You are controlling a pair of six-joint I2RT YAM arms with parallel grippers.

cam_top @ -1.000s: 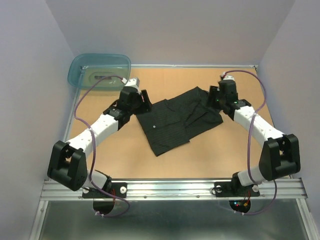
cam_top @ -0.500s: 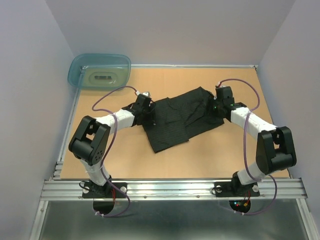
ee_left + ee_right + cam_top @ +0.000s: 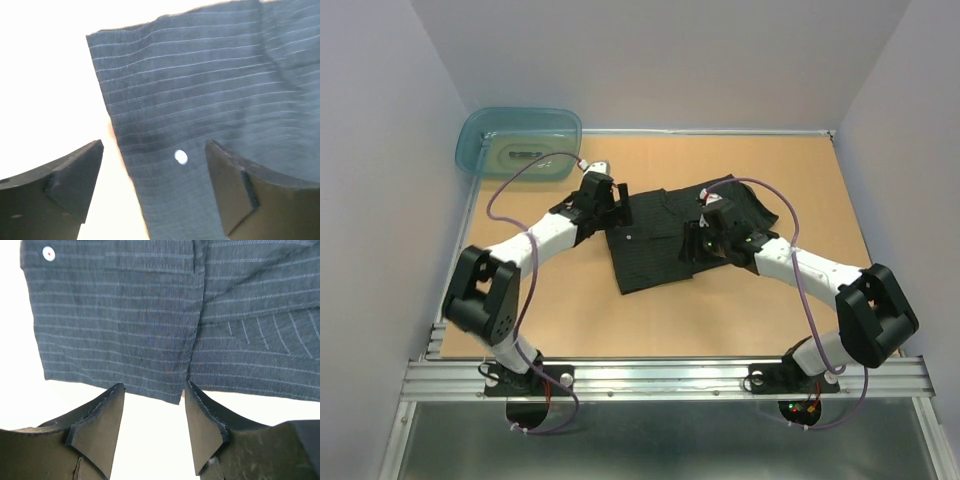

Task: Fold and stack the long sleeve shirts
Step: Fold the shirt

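Observation:
One dark pinstriped long sleeve shirt lies partly folded in the middle of the table. My left gripper is open over its left edge; in the left wrist view the cloth and a pale button lie between the open fingers. My right gripper is part open over the middle of the shirt's front edge; in the right wrist view a hem corner sits just beyond the open fingertips, with the same button at top left. Neither gripper holds the cloth.
A translucent teal tub stands at the back left corner. Walls enclose the table on three sides. A metal rail runs along the near edge by the arm bases.
The right arm has swung left across the shirt and the cloth's right part still reaches out to the right. The left gripper has stayed at the left edge, shifting slightly back.

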